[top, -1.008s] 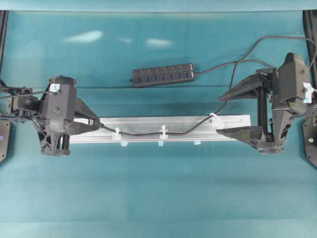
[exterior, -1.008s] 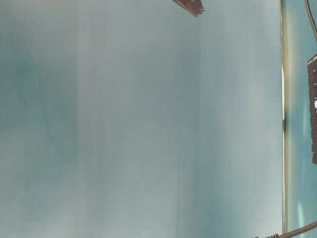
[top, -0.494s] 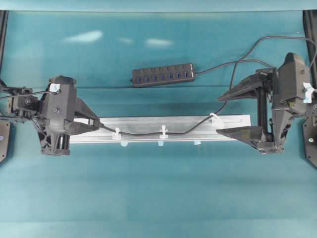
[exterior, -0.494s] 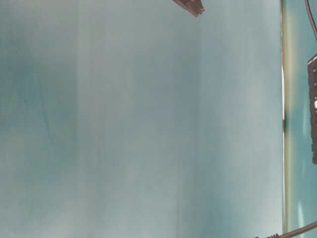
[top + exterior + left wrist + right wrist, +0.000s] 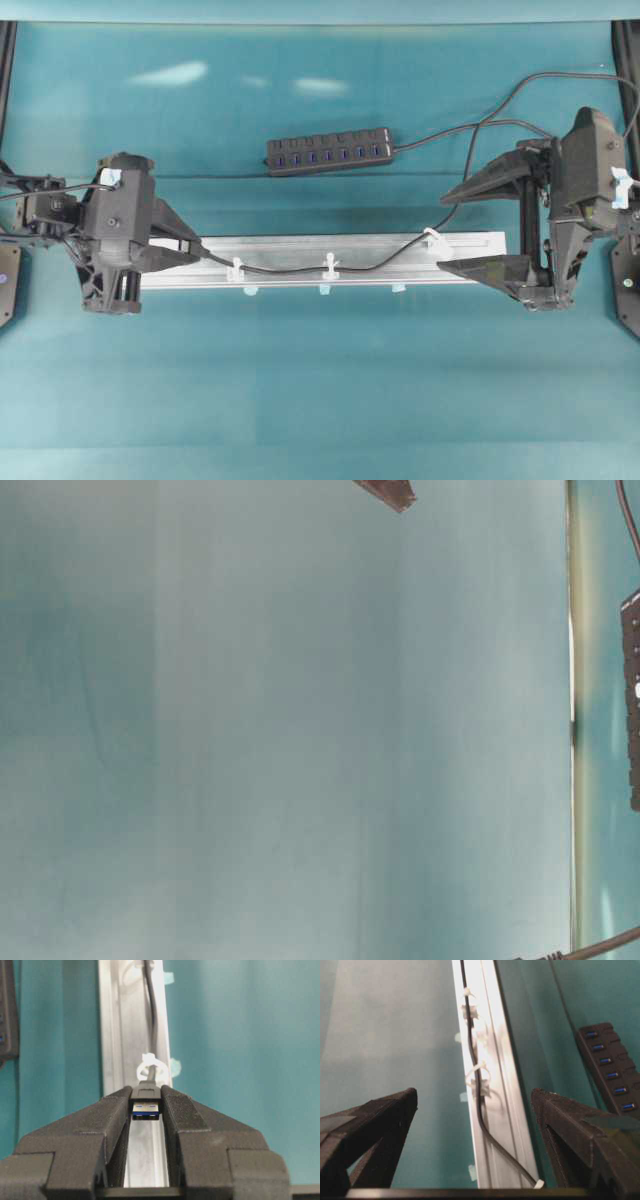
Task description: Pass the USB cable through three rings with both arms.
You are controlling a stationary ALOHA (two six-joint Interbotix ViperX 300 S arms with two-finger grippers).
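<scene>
The silver rail [image 5: 300, 245] lies across the table middle with three white rings: left [image 5: 236, 269], middle [image 5: 330, 266], right [image 5: 434, 240]. The black USB cable [image 5: 380, 262] runs through all three. My left gripper [image 5: 196, 250] is shut on the USB plug [image 5: 146, 1105] at the rail's left end; its metal tip faces the left wrist camera, with the nearest ring [image 5: 150, 1066] just beyond. My right gripper [image 5: 448, 230] is wide open and empty at the rail's right end. The right wrist view shows the cable [image 5: 479, 1105] between its fingers [image 5: 385, 1110].
A black multi-port hub [image 5: 329, 150] lies behind the rail, its own cable trailing right. It also shows in the right wrist view [image 5: 610, 1067] and at the table-level view's right edge [image 5: 632, 700]. Pale blue tabs [image 5: 323, 289] line the rail's front edge.
</scene>
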